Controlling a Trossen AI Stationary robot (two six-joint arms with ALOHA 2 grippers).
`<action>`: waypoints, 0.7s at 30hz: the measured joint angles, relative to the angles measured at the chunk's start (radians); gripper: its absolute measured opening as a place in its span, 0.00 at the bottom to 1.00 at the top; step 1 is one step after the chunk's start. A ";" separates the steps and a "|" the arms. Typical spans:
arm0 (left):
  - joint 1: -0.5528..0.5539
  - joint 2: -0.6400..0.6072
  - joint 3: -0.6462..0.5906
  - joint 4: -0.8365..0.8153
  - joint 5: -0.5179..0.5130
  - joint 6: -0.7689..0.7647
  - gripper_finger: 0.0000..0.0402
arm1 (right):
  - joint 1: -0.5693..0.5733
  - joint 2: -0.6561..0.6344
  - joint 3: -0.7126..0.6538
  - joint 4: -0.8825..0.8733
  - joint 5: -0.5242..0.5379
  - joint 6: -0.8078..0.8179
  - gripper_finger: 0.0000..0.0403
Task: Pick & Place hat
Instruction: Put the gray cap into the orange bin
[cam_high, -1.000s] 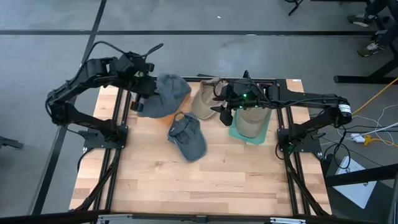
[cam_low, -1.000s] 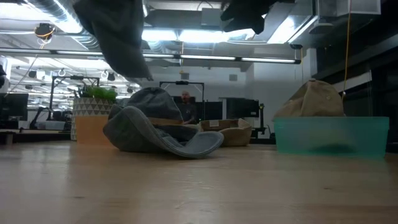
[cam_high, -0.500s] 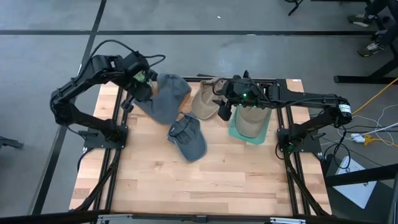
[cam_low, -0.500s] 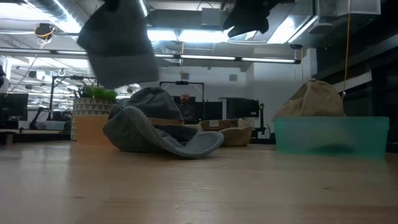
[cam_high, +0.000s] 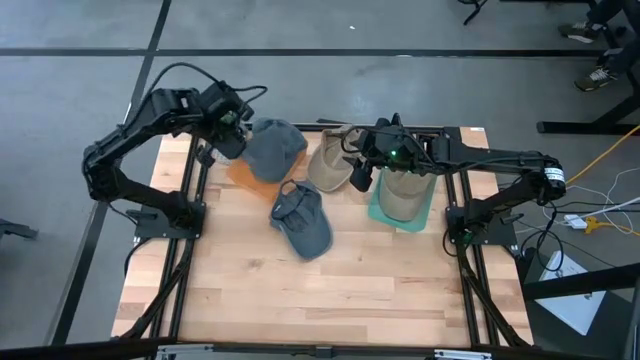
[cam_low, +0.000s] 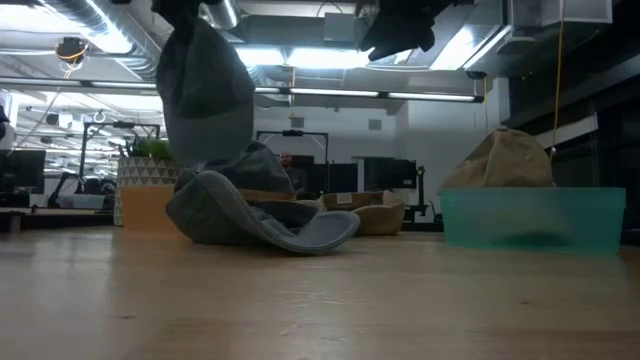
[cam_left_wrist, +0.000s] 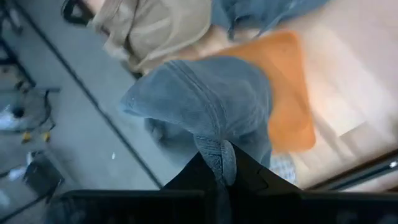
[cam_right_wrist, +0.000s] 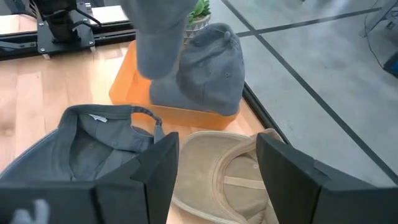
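Observation:
My left gripper (cam_high: 228, 128) is shut on a grey-blue hat (cam_high: 258, 150) (cam_low: 205, 90) above the orange tray (cam_high: 250, 180) at the table's far left. A second grey-blue hat (cam_right_wrist: 211, 68) sits crown-up in that tray. A third grey hat (cam_high: 300, 220) lies upside down mid-table on its crown. A beige hat (cam_high: 330, 160) lies upturned near the far edge. My right gripper (cam_right_wrist: 214, 180) (cam_high: 362, 175) hovers open above the beige hat, touching nothing. My left gripper pinches the grey-blue hat by a stitched edge (cam_left_wrist: 219, 158) between its two fingers, coming from above. The hat hangs below the fingers, brim down, over the orange tray (cam_left_wrist: 292, 93). Whether its lower end (cam_low: 210, 160) touches the hat in the tray, I cannot tell.
A teal bin (cam_high: 400, 212) (cam_low: 530, 215) stands at the table's far right with another beige hat (cam_high: 402, 192) in it. The near half of the wooden table (cam_high: 320, 300) is bare wood. Black frame rails run along both sides of the table.
My left gripper has moved toward the far edge and lowered. The held hat, tilted and spread out a second ago, has swung round and now hangs straight down over the orange tray, lower than before.

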 joint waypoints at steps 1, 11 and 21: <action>0.001 -0.002 -0.004 0.005 -0.015 0.000 0.02 | 0.000 0.000 0.000 0.000 0.000 0.000 0.53; 0.010 0.004 -0.165 0.115 -0.086 0.066 0.02 | 0.000 0.000 0.000 0.000 -0.002 -0.001 0.53; 0.071 0.020 -0.290 0.283 -0.089 0.163 0.03 | 0.000 0.000 0.000 -0.001 -0.002 0.002 0.53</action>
